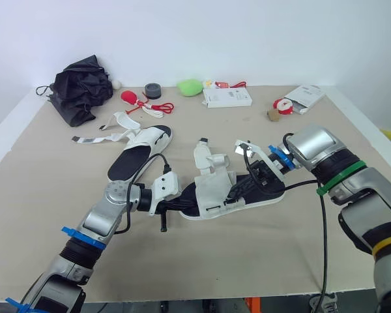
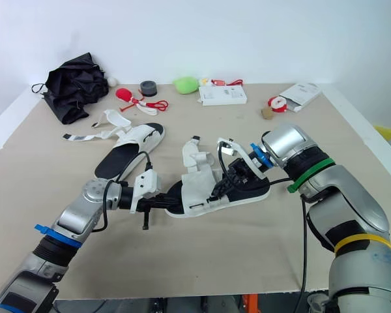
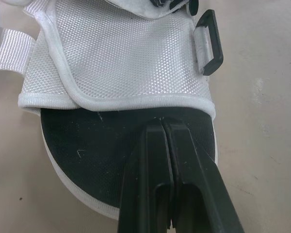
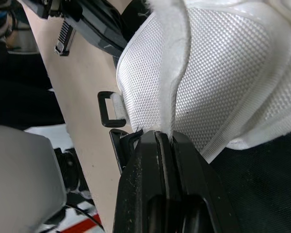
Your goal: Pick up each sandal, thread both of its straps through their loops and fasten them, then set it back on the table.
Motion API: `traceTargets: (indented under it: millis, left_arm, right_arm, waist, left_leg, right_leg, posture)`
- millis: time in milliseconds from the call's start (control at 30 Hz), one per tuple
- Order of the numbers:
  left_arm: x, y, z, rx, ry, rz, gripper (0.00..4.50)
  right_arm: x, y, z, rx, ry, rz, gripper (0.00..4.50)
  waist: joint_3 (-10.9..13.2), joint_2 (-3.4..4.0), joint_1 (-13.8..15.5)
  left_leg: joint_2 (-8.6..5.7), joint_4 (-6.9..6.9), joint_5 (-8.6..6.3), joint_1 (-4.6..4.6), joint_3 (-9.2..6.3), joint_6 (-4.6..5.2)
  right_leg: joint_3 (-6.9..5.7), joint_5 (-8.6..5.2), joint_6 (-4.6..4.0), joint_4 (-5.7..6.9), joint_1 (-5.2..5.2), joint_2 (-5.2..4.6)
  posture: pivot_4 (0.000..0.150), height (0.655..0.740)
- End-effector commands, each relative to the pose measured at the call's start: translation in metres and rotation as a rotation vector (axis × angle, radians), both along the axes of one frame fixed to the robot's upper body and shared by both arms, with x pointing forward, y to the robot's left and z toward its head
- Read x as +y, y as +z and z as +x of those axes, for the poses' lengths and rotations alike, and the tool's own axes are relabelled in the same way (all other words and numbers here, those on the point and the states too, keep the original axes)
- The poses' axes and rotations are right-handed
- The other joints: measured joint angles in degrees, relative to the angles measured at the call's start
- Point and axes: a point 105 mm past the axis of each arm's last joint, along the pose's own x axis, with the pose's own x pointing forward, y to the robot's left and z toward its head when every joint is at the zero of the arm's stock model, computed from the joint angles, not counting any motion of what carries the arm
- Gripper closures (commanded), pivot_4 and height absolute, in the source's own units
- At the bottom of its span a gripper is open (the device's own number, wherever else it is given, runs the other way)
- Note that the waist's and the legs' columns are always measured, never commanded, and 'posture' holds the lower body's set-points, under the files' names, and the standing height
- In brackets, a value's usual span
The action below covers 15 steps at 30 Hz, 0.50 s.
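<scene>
Closest in, the left end effector (image 1: 184, 203) lies low at one end of the white mesh sandal with a black footbed (image 1: 212, 184). Its two black fingers (image 3: 150, 160) are clenched flat together on the footbed, tips right at the rim of the mesh upper; whether anything is caught between them I cannot tell. That sandal sits on the tan desk (image 1: 247, 261), roughly at its middle, and everything else is best placed from it. At the sandal's other end the right end effector (image 1: 251, 181) is clenched on the edge of a white strap (image 4: 167, 73), which runs down between its fingers (image 4: 194, 184). A black plastic loop (image 3: 211, 43) stands off the side of the mesh upper, the desk showing through it. Just to the sandal's left and a little beyond lies the second white sandal (image 1: 142, 151), flat on the desk with its loose straps (image 1: 98, 137) spread away from the first. Well beyond both, near the far edge, are a crumpled black fabric bundle (image 1: 81, 88), a dark roll of tape (image 1: 152, 90), a soft green lump (image 1: 190, 87) and a flat white box (image 1: 227, 98).
</scene>
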Motion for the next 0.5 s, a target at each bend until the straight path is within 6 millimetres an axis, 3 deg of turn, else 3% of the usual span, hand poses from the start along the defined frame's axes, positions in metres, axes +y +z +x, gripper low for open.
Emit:
traceTargets:
  millis: [33, 267, 500]
  left_arm:
    - [0.005, -0.039, -0.013, 0.143, 0.002, 0.094, 4.50]
    - [0.006, -0.039, -0.011, 0.140, 0.006, 0.095, 4.50]
    - [0.007, -0.038, -0.009, 0.137, 0.002, 0.099, 4.50]
  right_arm:
    - [-0.008, 0.001, -0.012, 0.039, 0.029, 0.029, 4.47]
    - [-0.011, 0.009, -0.031, -0.054, 0.185, 0.102, 4.47]
    - [-0.006, -0.001, -0.022, -0.199, 0.219, 0.118, 4.47]
  waist:
    - [0.00, 0.00, 0.04]
    - [0.00, 0.01, 0.05]
    - [-0.01, 0.00, -0.05]
  left_leg:
    - [0.00, 0.00, 0.00, 0.00, 0.00, 0.00]
    - [-0.09, 0.00, -0.21, -0.04, -0.01, 0.09]
    - [-0.07, 0.02, -0.23, 0.05, 0.02, 0.11]
  right_leg:
    - [0.00, -0.01, 0.00, 0.00, 0.00, -0.01]
    - [-0.01, -0.13, 0.11, -0.04, -0.01, -0.13]
    - [0.01, -0.16, 0.10, -0.03, 0.05, -0.06]
  posture:
    - [0.150, 0.7400]
    - [0.150, 0.7400]
    - [0.150, 0.7400]
